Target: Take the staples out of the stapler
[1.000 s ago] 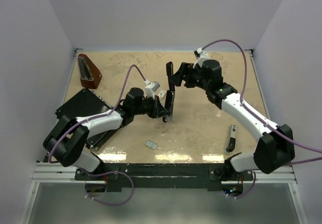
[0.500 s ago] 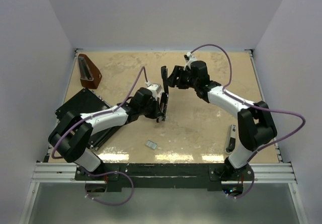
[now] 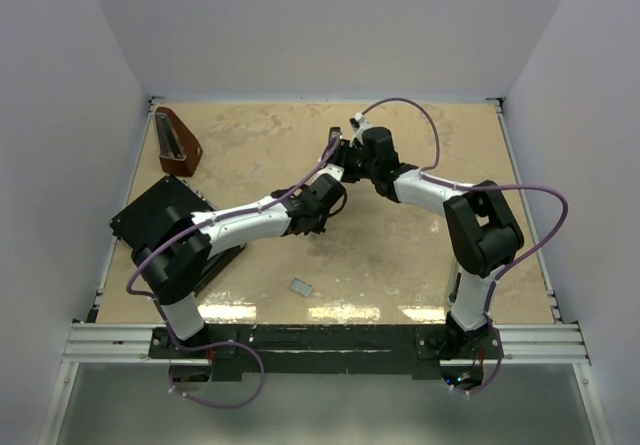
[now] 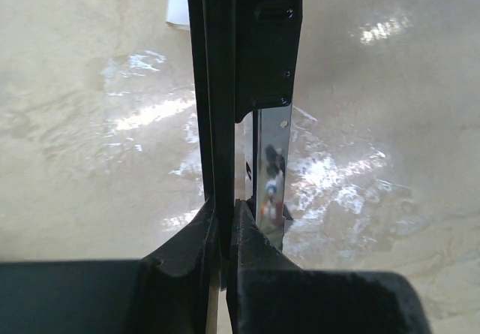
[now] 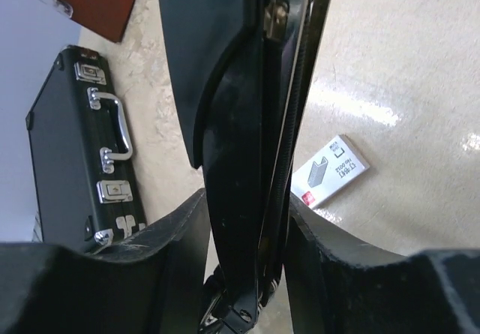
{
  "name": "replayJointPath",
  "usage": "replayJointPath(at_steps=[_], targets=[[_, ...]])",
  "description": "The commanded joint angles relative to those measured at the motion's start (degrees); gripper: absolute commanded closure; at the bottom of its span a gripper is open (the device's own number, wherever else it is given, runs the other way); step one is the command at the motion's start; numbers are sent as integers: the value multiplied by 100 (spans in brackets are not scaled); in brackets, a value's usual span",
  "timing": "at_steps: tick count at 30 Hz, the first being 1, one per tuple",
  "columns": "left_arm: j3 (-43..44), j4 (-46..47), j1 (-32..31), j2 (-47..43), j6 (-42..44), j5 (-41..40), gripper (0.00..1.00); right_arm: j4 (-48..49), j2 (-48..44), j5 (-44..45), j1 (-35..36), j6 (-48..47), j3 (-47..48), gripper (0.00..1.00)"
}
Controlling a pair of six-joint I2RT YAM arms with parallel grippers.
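Note:
The stapler (image 3: 332, 148), a slim black bar with a shiny metal bar (image 4: 270, 161) beside it, is held up off the table in my left gripper. My left gripper (image 3: 325, 197) is shut on its thin black edge (image 4: 221, 109). My right gripper (image 3: 342, 158) is closing on its black body (image 5: 240, 124), one finger on each side. The staples (image 3: 300, 287), a small whitish flat pack, lie on the table near the front; they also show in the right wrist view (image 5: 330, 173). The separate dark-grey bar does not show in the top view.
A flat black case (image 3: 165, 220) with metal latches (image 5: 112, 146) lies at the left. A brown wedge-shaped object (image 3: 178, 143) stands at the back left. My right arm's elbow (image 3: 485, 230) is folded over the right side of the table.
The left gripper has carried the stapler a little left and down. The arms have closed in on each other. The right arm has folded and now covers the grey bar at the right.

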Motion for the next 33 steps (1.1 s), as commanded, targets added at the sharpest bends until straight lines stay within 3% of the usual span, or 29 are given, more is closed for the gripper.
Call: replayJointPath(at_steps=[1, 5, 12, 14, 15, 19, 23, 25, 28, 33], targets=[[830, -654, -303, 193, 100, -1801, 100, 458, -24, -108, -4, 31, 35, 61], [1209, -1201, -480, 562, -84, -2472, 100, 555, 29, -222, -4, 75, -10, 66], [991, -1044, -471, 449, -50, -2298, 100, 520, 47, -275, -4, 84, 52, 68], [815, -623, -410, 239, 12, -1641, 100, 450, 29, -284, -13, 66, 78, 62], [657, -413, -218, 168, -40, -1281, 100, 432, -23, -327, -13, 32, 87, 54], [33, 440, 354, -323, -181, 878, 100, 222, -137, -503, -162, -144, 201, 44], [-486, 1056, 697, -824, -216, 1920, 100, -262, -208, -643, -215, -478, 473, 41], [-688, 1355, 838, -887, -295, 2541, 100, -385, -208, -1045, -224, -776, 587, 35], [-830, 1707, 935, -887, -497, 3237, 100, -840, -331, -795, -224, -1049, 702, 25], [-935, 2129, 1023, -983, -699, 3872, 100, -816, -858, -706, -233, -901, 395, 23]])
